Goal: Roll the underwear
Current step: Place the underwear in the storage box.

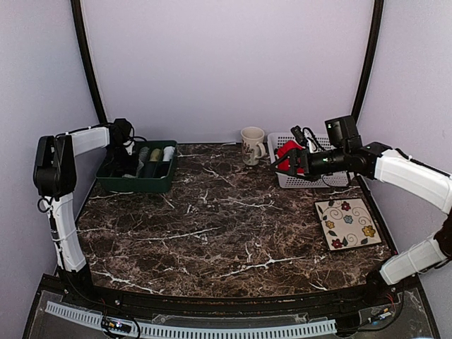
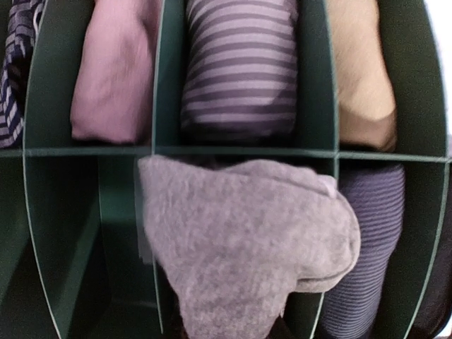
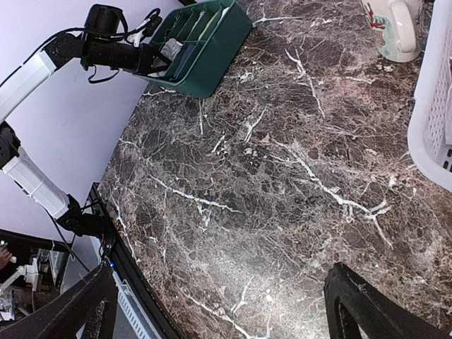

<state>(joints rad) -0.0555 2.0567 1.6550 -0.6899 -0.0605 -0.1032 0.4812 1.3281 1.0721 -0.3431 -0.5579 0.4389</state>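
A rolled light grey underwear (image 2: pixel 247 240) fills the lower middle of the left wrist view and hangs over a compartment of the green divided tray (image 2: pixel 240 151). My left gripper (image 1: pixel 129 147) is at that tray, shut on the grey roll, which hides its fingers. Other rolled pieces fill the tray's cells: a striped one (image 2: pixel 240 63), a pink one (image 2: pixel 109 70), a tan one (image 2: pixel 360 63). A red underwear (image 1: pixel 289 150) lies in the white basket (image 1: pixel 311 182). My right gripper (image 3: pixel 226 311) hovers over the marble in front of the basket's left part, wide open with nothing between its fingers.
A cream mug (image 1: pixel 252 145) stands between the tray and the basket at the back. A flowered tile (image 1: pixel 347 223) lies at the right of the table. The green tray (image 1: pixel 138 176) sits at the far left against the wall.
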